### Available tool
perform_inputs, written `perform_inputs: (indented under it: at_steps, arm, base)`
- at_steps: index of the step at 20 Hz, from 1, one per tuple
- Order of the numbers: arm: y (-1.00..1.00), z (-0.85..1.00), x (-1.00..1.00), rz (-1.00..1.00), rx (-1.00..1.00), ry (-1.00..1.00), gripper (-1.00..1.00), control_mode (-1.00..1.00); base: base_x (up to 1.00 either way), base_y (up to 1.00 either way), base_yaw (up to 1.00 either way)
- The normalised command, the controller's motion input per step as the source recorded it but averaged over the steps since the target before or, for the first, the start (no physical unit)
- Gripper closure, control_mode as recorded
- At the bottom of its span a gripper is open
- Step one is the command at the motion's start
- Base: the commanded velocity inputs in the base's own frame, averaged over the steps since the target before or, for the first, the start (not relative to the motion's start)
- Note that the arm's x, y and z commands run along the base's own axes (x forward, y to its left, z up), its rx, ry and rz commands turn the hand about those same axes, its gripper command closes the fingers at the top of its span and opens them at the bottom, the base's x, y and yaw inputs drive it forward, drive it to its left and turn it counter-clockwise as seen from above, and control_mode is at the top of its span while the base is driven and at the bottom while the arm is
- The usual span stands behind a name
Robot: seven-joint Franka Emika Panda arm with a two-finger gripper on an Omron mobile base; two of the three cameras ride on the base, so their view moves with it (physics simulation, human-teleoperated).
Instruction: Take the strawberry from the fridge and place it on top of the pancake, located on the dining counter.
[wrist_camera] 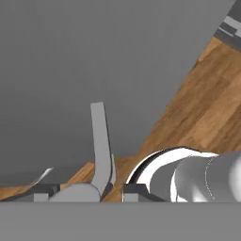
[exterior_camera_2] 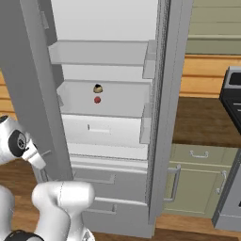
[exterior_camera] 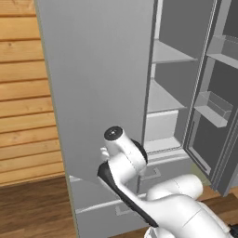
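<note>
Red and round, the strawberry (exterior_camera_2: 97, 100) sat on the fridge (exterior_camera_2: 106, 110) shelf, just below a brownish object (exterior_camera_2: 98, 88). Your arm was beside the open grey door (exterior_camera: 95, 88). You could tell the jaws stood open.

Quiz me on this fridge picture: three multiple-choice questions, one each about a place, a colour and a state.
1. Where is the strawberry?
A. on a shelf inside the fridge
B. on the floor
C. in a lower drawer

2. What colour is the berry?
A. green
B. red
C. blue

3. How does the fridge stand?
A. both doors shut
B. lying on its side
C. doors open, shelves showing

Answers:
1. A, it sits on a pale shelf just below a small brownish object.
2. B, it is a tiny red dot.
3. C, both base views look in at the shelves.
</note>
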Motion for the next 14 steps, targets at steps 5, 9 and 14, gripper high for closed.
perform_inputs:
  at_steps: [5,9,14]
  arm:
    - [0.43,-0.02,-0.34,-0.29,-0.11,0.00,1.00,-1.00]
    - [0.18,0.00,-0.11,-0.22,-0.05,0.00,-1.00,-1.00]
    - [0.12,0.24,-0.01,-0.08,-0.09,-0.03,-1.00,-1.00]
  base:
    - [0.00,0.00,0.00]
    - [0.00,0.00,0.00]
    - [0.00,0.00,0.00]
